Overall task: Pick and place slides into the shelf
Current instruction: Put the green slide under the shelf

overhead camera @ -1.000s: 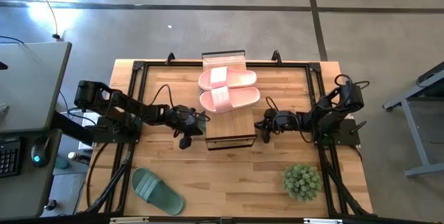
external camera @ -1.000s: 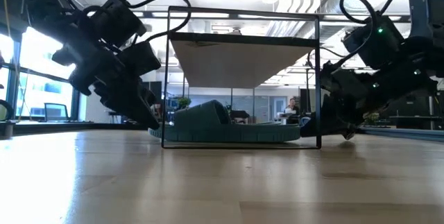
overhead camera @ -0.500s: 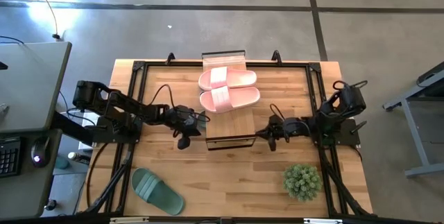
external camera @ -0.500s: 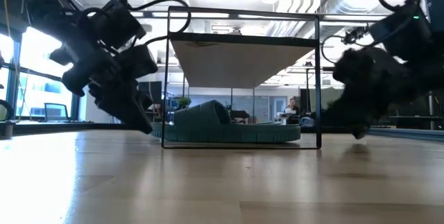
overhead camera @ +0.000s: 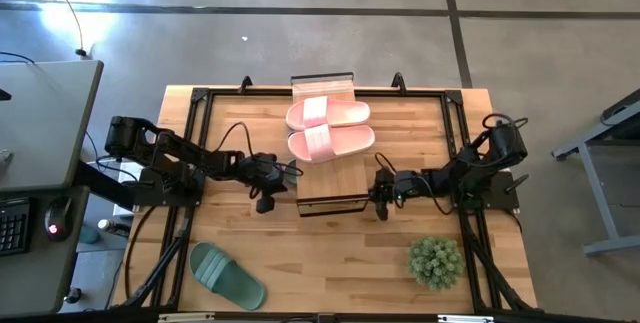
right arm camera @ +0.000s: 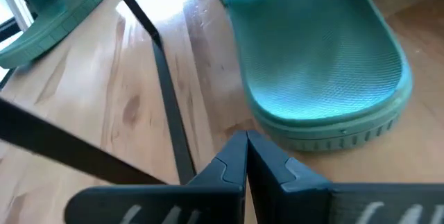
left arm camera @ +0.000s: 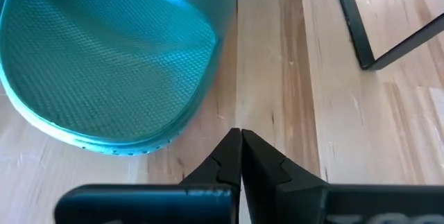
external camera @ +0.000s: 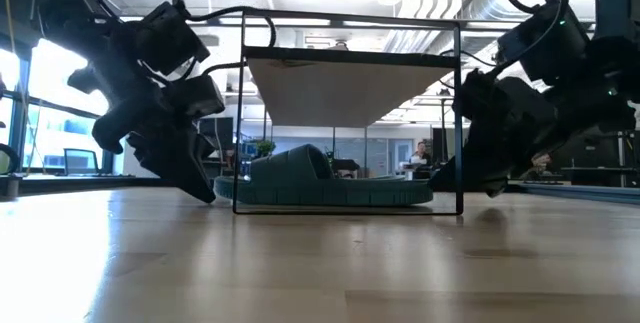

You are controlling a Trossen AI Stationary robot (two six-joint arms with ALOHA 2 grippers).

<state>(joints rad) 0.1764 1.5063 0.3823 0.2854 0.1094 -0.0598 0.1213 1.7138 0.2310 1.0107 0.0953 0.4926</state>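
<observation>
Both tools are pressed together and empty: the left tool (overhead camera: pixel 265 203) is held low at the shelf's (overhead camera: pixel 330 178) left side, the right tool (overhead camera: pixel 381 201) at its right. Two pink slides (overhead camera: pixel 330 128) lie on the shelf top, one green slide is seen beneath it between the tools, and another green slide (overhead camera: pixel 226 276) lies on the surface (overhead camera: pixel 340 253) at the near left.

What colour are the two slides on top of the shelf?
Pale pink slides, clearest in the high view.
</observation>
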